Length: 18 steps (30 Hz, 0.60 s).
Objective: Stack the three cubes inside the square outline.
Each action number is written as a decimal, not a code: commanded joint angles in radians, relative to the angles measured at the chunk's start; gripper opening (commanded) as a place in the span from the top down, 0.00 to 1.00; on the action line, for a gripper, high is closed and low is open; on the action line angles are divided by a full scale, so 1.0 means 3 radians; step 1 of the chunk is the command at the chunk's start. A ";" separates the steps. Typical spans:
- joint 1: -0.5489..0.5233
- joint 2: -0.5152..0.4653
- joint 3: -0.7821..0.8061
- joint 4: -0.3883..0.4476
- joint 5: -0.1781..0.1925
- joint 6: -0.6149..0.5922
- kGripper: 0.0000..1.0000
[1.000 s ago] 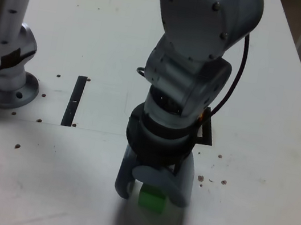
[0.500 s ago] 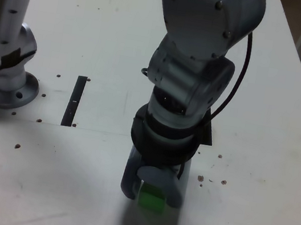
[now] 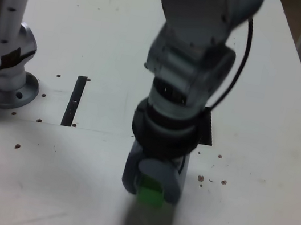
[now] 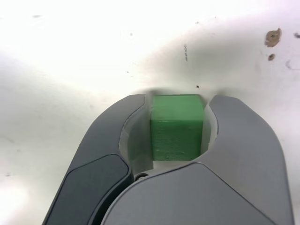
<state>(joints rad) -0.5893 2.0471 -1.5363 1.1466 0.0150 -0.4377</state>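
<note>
Between the jaws of the tool (image 4: 177, 126), the green cube (image 4: 176, 133) is gripped over the bench (image 3: 85, 194). Placement remains; the square outline (image 3: 208, 129) is mostly hidden, so stack progress cannot be confirmed.

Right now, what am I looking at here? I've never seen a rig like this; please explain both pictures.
You are seeing one robot arm with a two-fingered hand. The exterior view comes from a camera off the arm, looking at a white table; the wrist view comes from a camera on the arm's wrist, looking past the fingers. Between them, closed on it, is a green cube. On the table lie a narrow black strip and, partly hidden behind the arm, a black outline. I can't make out any other cube.
</note>
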 commanded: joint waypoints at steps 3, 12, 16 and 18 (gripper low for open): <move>0.0007 -0.0066 -0.0015 0.0034 0.0015 0.0015 0.92; 0.0241 -0.0424 -0.0203 0.0525 0.0059 0.0336 0.92; 0.0435 -0.0684 -0.0539 0.1018 0.0162 0.0539 0.92; 0.0565 -0.0788 -0.0680 0.1220 0.0170 0.0636 0.93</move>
<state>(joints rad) -0.4546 1.8472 -1.7065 1.4598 0.0646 -0.2657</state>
